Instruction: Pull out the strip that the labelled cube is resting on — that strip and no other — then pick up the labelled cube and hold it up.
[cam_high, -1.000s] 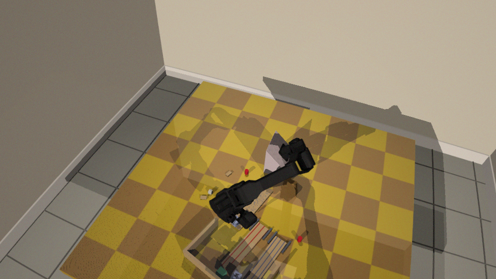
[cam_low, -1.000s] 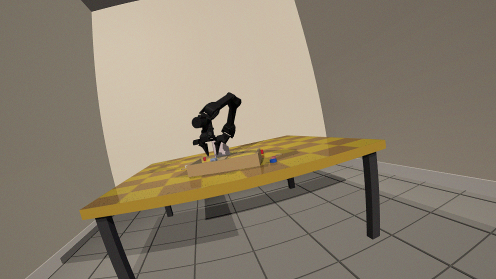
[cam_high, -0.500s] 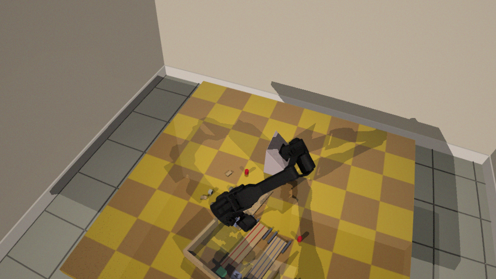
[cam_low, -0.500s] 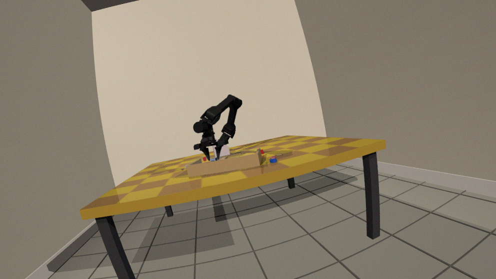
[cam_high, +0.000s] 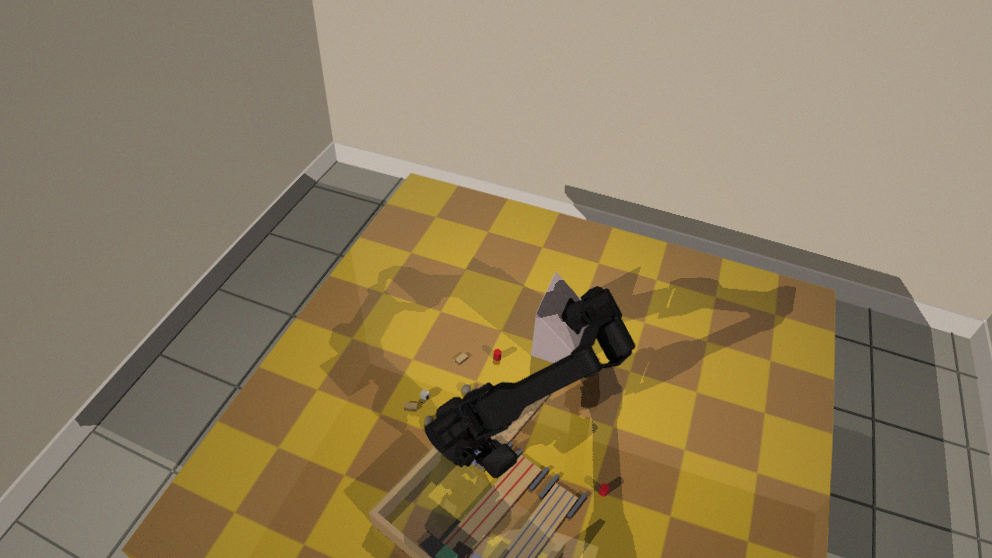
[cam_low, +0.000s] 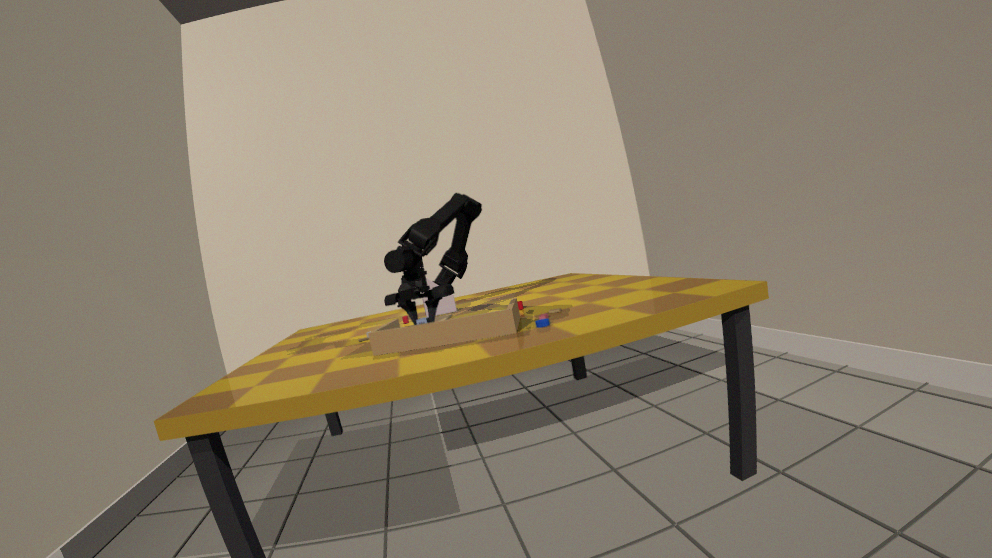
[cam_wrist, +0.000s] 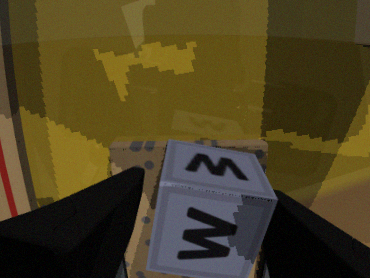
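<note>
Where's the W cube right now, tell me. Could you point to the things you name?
Wrist view, lower middle: the W cube (cam_wrist: 212, 215) is on the dotted strip, between the gripper's fingers.

Counts by kind, relative to the gripper (cam_high: 478, 454) (cam_low: 423, 320) (cam_wrist: 210, 182). Strips, three: a speckled strip below it, a red-striped strip (cam_high: 500, 501) and a blue-striped strip (cam_high: 544, 523) to one side. Lettered cubes, one discernible: a W-marked cube (cam_wrist: 212, 225) between its fingers. Red pieces, two: a nearer red piece (cam_high: 497, 355) and a farther red piece (cam_high: 603, 489). Open wooden boxes, one: a wooden box (cam_high: 389, 528) (cam_low: 443, 334) beside it.
</note>
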